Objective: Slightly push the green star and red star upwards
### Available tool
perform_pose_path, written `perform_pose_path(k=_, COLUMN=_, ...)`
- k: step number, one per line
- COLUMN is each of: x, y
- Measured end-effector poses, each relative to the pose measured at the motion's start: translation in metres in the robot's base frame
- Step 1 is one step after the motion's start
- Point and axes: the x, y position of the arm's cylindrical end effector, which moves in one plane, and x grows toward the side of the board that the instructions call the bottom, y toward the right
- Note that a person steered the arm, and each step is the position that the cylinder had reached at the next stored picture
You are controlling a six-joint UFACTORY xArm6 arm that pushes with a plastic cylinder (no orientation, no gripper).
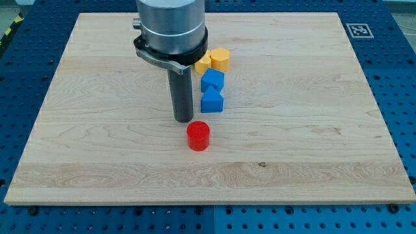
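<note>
My tip [184, 120] rests on the wooden board [97, 130] near its middle. A red cylinder [198, 136] lies just below and right of the tip, a small gap apart. A blue triangular block [212, 102] sits right of the rod, with a blue block [212, 80] above it. Two yellow blocks [220, 59] [203, 64] lie above those, beside the arm's body. No green star or red star shows; the arm's body hides part of the board at the view's top.
The arm's wide grey body [170, 29] hangs over the board's upper middle. A black and white marker tag [358, 30] is at the board's top right corner. A blue perforated table [403, 78] surrounds the board.
</note>
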Motion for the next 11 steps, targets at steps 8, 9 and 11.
perform_pose_path(k=8, x=-0.117, y=-0.037)
perform_pose_path(k=9, x=-0.117, y=-0.061)
perform_pose_path(k=11, x=-0.118, y=-0.075)
